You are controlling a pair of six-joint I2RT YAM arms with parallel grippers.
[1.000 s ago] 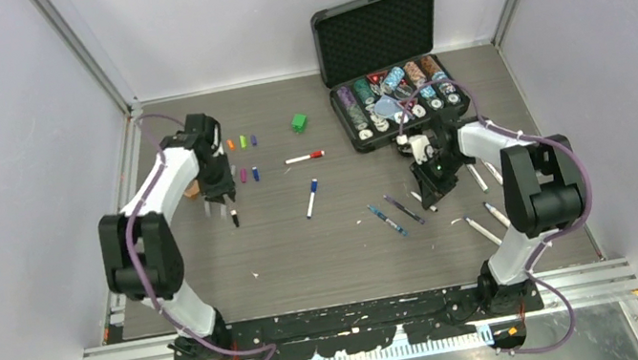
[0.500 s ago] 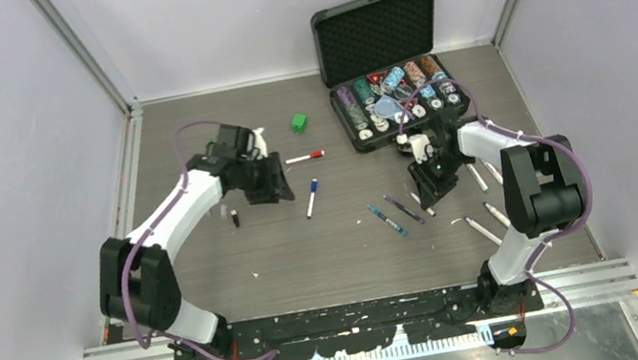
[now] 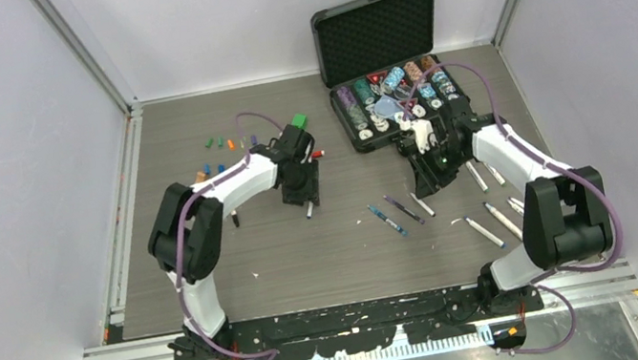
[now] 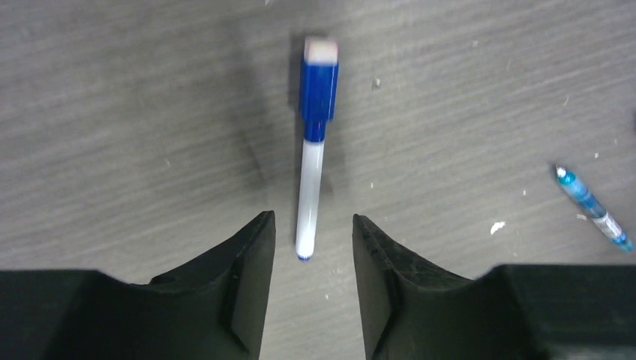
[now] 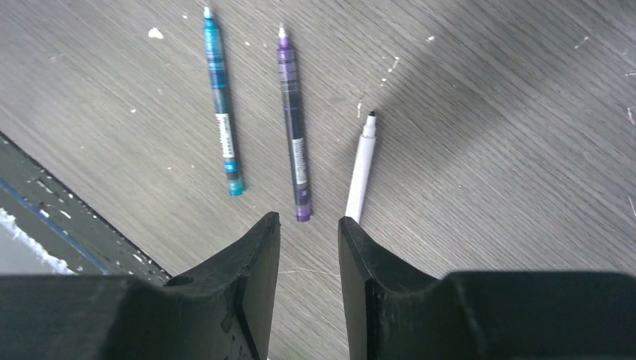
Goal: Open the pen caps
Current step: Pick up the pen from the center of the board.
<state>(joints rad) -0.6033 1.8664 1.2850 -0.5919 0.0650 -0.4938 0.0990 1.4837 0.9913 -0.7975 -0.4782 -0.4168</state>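
Observation:
A white pen with a blue cap [image 4: 313,161] lies on the table; its cap [image 4: 319,82] points away. My left gripper [image 4: 311,223] is open and empty, its fingertips either side of the pen's bare end. In the top view the left gripper [image 3: 303,194] hovers over this pen [image 3: 308,211]. A red-capped pen [image 3: 315,153] lies just behind. Several loose caps [image 3: 230,143] lie at the far left and a black cap [image 3: 235,220] lies alone. My right gripper [image 5: 309,223] is open and empty above a teal pen [image 5: 223,105], a purple pen [image 5: 292,120] and a white uncapped pen [image 5: 361,169].
An open black case of poker chips [image 3: 394,100] stands at the back right, close behind the right gripper [image 3: 425,184]. A small green cube [image 3: 298,123] sits behind the left arm. Several uncapped pens [image 3: 483,231] lie at the right near the table's edge.
My left arm has swung from the caps at the left to the centre, over the blue-capped pen, leaving the black cap on the table. The right arm has shifted slightly.

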